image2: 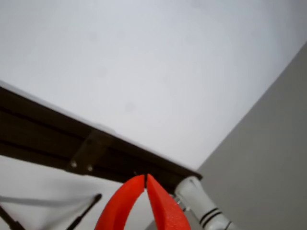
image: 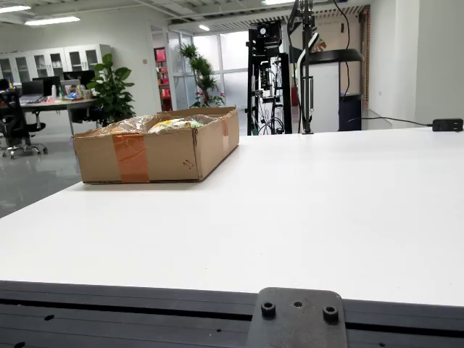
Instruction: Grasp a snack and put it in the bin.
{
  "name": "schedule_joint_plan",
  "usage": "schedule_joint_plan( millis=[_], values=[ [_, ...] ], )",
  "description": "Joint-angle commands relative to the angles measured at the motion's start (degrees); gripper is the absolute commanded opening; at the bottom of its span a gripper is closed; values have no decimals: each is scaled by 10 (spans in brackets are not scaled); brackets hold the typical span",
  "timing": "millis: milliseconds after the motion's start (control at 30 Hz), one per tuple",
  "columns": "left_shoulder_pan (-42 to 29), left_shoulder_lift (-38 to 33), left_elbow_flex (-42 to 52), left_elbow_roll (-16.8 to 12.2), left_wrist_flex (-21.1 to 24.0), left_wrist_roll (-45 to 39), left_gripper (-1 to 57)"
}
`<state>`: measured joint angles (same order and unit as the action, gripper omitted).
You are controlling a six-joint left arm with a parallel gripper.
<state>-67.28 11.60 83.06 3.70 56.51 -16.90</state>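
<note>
The view from the table's edge shows an open cardboard box [image: 156,152] on the white table [image: 326,217] at the far left. Crinkly snack bags [image: 170,125] show above its rim, one yellow-green. No loose snack lies on the table in either view. In the view that rides on the gripper, my gripper [image2: 145,177] shows as two red fingers [image2: 122,203] with their tips touching and nothing between them. It hangs over the table's dark edge rail [image2: 57,139], with bare white tabletop beyond. My gripper does not appear in the table-edge view.
A dark rail with a bolted bracket [image: 297,319] runs along the near table edge. A black stand with arm parts [image: 308,65] rises behind the far edge, and a black power adapter [image: 447,125] lies far right. A white cylinder [image2: 201,203] sits beside the fingers.
</note>
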Motion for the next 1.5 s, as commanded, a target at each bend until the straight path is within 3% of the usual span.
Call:
schedule_joint_plan(
  millis=[33,400,1100,1500],
  values=[
    [18,0,0,1,0,0,4],
    [41,0,0,2,0,3,4],
    [-5,0,0,1,0,2,4],
    [8,0,0,1,0,2,4]
  ],
)
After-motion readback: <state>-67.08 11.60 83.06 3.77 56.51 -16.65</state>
